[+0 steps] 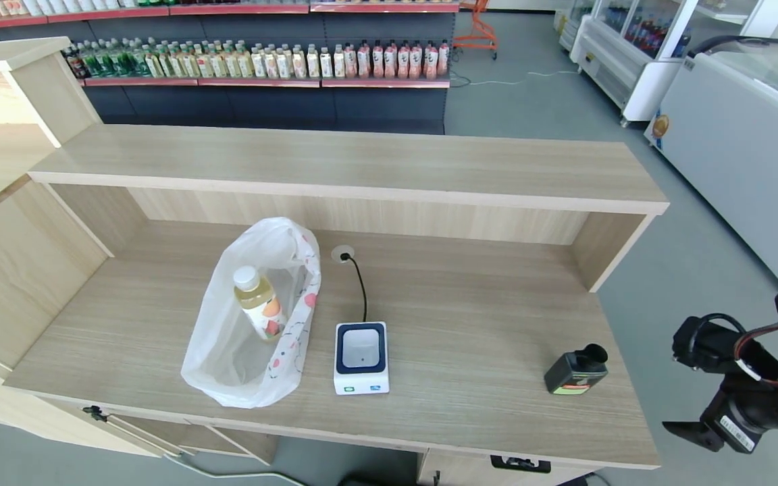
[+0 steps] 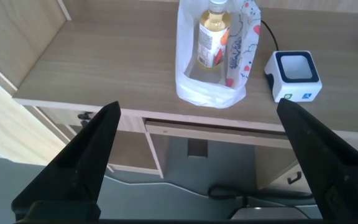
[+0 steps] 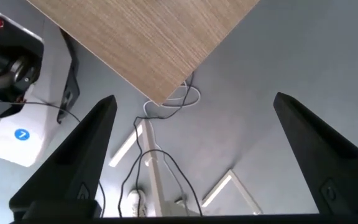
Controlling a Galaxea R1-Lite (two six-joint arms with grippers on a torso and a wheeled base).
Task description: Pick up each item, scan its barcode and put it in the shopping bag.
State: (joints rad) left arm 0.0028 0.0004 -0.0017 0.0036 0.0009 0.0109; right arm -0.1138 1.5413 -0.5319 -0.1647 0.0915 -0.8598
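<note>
Looks down on a light wooden counter; beyond it finds a shelf of bottled drinks, white chest freezers at right, an orange rack behind.

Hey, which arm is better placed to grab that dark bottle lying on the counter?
Right. The dark bottle lies near the right end of the counter, close to the right claw, which is open. The left claw hangs off the front edge by the bag, with the scanner between.

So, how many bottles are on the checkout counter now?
2. One pale drink bottle stands inside the shopping bag; one dark bottle lies on the counter, to the right of the scanner. The bag may hide others.
</note>
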